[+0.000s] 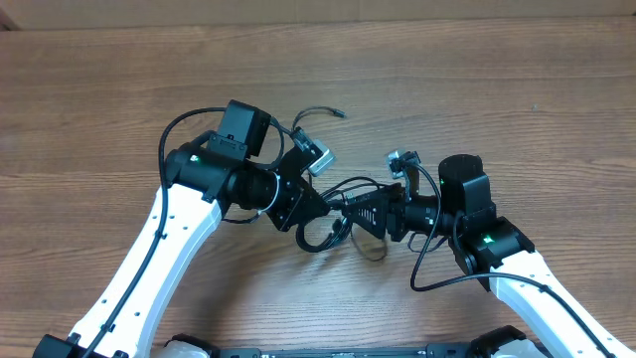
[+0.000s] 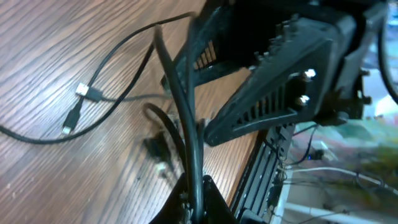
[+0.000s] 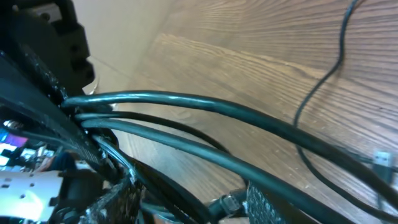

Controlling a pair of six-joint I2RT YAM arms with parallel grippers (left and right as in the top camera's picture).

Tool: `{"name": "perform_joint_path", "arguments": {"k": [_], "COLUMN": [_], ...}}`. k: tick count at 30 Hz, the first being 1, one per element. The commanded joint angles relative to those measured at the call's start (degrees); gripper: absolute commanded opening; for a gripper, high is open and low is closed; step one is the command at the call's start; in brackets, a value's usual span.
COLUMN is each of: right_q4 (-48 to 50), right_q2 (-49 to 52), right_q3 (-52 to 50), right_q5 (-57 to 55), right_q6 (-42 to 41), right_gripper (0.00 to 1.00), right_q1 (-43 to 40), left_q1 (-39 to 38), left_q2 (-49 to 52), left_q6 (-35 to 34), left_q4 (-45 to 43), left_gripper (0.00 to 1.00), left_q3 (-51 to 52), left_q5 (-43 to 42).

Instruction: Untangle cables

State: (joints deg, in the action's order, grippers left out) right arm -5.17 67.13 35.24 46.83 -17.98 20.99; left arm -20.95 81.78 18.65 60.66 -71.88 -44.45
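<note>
Two hands meet a bit toward 6 o'clock on the surface [image 1: 497, 80]: the left hand [image 1: 336, 202] pinches the cables [image 2: 186, 124] to lift them apart, but I cannot tell if the right hand [image 1: 364, 213] is spread or pinching.

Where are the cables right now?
Centre of the overhead view: the cables sit bunched between the left end effector, which pinches them, and the right end effector just beside it.
</note>
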Motion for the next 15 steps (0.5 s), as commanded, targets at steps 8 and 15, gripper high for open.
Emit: {"name": "perform_joint_path", "arguments": {"k": [8,15], "right_q4": [0.39,0.39], "right_q2": [0.13,0.13], "right_q3": [0.46,0.46], "right_q5": [4.48,5.01], "right_q6": [0.52,0.52], "right_gripper": [0.43,0.27], "right_q1": [-0.04,-0.04], "left_q1": [0.13,0.13], "left_q2": [0.24,0.76], "left_q6": [6.69,7.08], "left_q4": [0.24,0.2], "left_gripper": [0.04,0.04], "left_q3": [-0.98,-0.98], "left_q5": [-6.84,-6.6]}}
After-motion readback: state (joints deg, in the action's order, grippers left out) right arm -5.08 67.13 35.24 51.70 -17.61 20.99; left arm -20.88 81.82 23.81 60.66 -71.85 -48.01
